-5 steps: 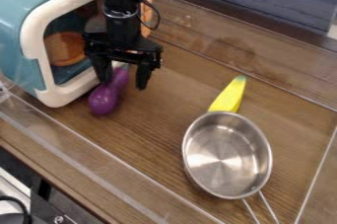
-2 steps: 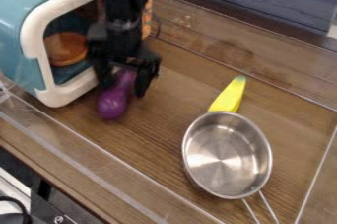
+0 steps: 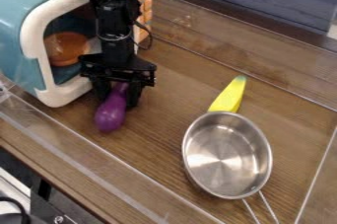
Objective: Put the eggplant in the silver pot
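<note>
Here the gripper [image 3: 116,94] points straight down, jaws clamped on the eggplant [image 3: 110,112] — lying on the table [image 3: 198,60] (beside the toy microwave [image 3: 37,45]) — well apart from the silver pot [image 3: 227,156].

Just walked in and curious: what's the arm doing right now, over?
Gripper down, shut on eggplant, eggplant on the table. Silver pot empty, off to the right. Yellow corn toy beside the route; nothing blocking.

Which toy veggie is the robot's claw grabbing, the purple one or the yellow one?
The purple eggplant. The gripper is clamped down on its upper end, beside the toy microwave. The yellow corn lies alone near the silver pot, untouched.
</note>
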